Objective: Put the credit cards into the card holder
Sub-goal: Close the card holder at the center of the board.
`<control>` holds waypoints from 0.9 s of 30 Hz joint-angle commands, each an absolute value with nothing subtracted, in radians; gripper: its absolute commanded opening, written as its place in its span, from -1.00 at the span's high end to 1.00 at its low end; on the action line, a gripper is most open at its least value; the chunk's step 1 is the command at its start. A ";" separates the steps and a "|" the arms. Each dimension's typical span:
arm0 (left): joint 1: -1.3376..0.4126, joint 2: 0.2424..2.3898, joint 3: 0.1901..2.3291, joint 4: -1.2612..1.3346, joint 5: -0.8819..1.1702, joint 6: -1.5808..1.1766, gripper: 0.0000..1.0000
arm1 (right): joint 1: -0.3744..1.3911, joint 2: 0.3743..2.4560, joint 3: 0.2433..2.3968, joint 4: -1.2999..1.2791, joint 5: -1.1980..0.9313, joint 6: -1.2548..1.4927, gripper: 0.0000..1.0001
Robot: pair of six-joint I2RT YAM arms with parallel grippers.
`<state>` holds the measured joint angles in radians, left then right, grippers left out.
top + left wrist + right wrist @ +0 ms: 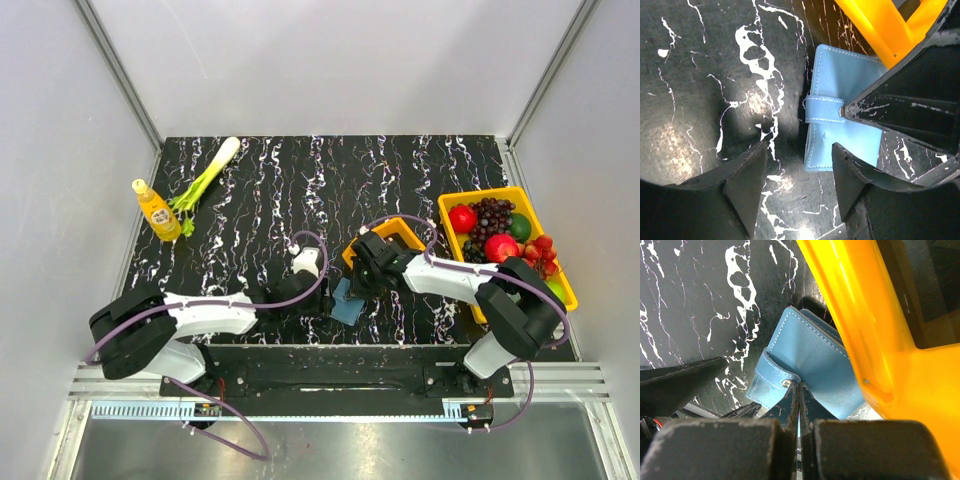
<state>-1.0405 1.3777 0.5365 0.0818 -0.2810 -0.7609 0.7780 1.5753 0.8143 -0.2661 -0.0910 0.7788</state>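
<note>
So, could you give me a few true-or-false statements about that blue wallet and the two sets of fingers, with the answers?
1. The card holder is closed, its strap across the front. True.
2. The left fingers clamp the card holder. False: they stand open, short of it, nothing between them.
3. The right fingers are shut, tips at the strap's snap. True.
4. The card holder lies inside the orange tray. False: it lies on the table by the tray's corner.

Bright, even overhead light, sharp top view
Wrist cams are softer: glare patches on the glossy marble table, soft shadow beside the card holder, orange tray blown out and blurry up close
</note>
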 commanded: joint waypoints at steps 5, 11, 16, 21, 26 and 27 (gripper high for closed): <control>-0.976 1.430 0.522 0.271 -0.192 -0.784 -0.19 | 0.775 1.621 0.799 -0.288 -0.029 0.756 1.00; -0.953 1.460 0.502 0.342 -0.149 -0.795 -0.20 | 0.775 1.621 0.795 -0.287 -0.032 0.756 1.00; -0.954 1.494 0.526 0.345 -0.127 -0.784 -0.20 | 0.776 1.626 0.793 -0.284 -0.035 0.753 1.00; -0.953 1.523 0.543 0.334 -0.120 -0.784 -0.21 | 0.776 1.623 0.792 -0.282 -0.035 0.756 1.00; -0.954 1.571 0.595 0.255 -0.133 -0.778 -0.10 | 0.775 1.617 0.788 -0.282 -0.032 0.758 1.00; -0.954 1.577 0.598 0.239 -0.136 -0.779 -0.02 | 0.776 1.617 0.787 -0.281 -0.031 0.759 1.00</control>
